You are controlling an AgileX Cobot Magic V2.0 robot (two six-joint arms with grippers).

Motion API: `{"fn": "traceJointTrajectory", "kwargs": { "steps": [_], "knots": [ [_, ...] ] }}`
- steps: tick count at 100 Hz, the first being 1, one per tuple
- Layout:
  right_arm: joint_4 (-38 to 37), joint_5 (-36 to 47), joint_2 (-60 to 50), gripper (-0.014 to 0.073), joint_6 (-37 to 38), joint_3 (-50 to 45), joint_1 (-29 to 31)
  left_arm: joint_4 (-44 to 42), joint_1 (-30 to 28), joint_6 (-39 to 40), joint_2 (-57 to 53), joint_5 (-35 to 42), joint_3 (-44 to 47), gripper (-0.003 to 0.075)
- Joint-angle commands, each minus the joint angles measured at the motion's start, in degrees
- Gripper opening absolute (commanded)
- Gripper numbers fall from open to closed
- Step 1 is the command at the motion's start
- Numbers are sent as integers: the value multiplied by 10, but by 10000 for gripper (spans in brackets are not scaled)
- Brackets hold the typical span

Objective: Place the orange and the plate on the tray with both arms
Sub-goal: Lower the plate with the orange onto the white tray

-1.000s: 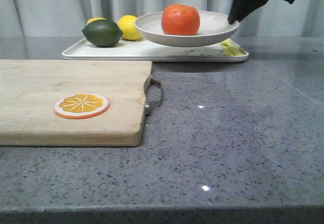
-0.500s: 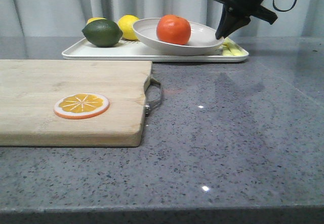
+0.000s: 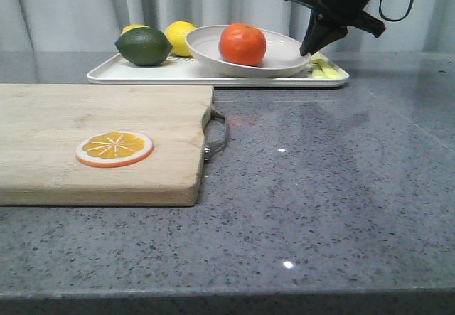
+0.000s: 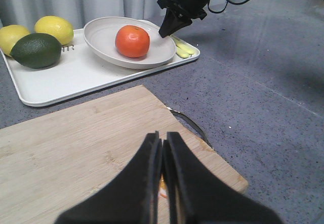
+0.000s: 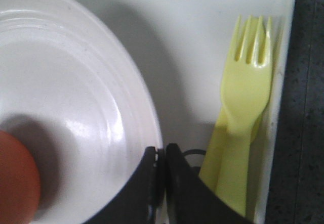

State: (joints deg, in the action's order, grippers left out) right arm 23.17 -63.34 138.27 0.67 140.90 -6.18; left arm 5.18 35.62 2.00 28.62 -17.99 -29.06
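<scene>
A bright orange-red whole orange sits inside a wide, shallow off-white plate, which rests on the flat rectangular off-white tray at the far side of the grey speckled countertop. The black right gripper pinches the plate's rim with its fingers nearly together, beside a pale yellow plastic fork. The black left gripper, fingers pressed together and empty, hovers above a pale wooden cutting board bearing a flat orange slice. A dark green avocado and two yellow lemons share the tray.
</scene>
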Motion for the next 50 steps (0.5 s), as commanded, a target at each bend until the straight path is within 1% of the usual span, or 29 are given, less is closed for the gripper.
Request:
{"fn": "traceJointTrajectory", "kwargs": {
  "steps": [1, 11, 18, 41, 50],
  "knots": [
    [20, 27, -38, 37, -3, 20, 1, 0, -1, 2, 1, 45, -15, -18],
    [23, 27, -38, 163, -3, 20, 1, 0, -1, 2, 1, 45, -15, -18],
    [24, 27, -38, 214, -3, 20, 1, 0, -1, 2, 1, 45, -15, -18],
    [21, 12, -65, 220, -7, 20, 1, 0, -1, 2, 1, 45, -15, -19],
    [18, -13, -84, 192, -17, 20, 1, 0, -1, 2, 1, 45, -15, -18]
  ]
}}
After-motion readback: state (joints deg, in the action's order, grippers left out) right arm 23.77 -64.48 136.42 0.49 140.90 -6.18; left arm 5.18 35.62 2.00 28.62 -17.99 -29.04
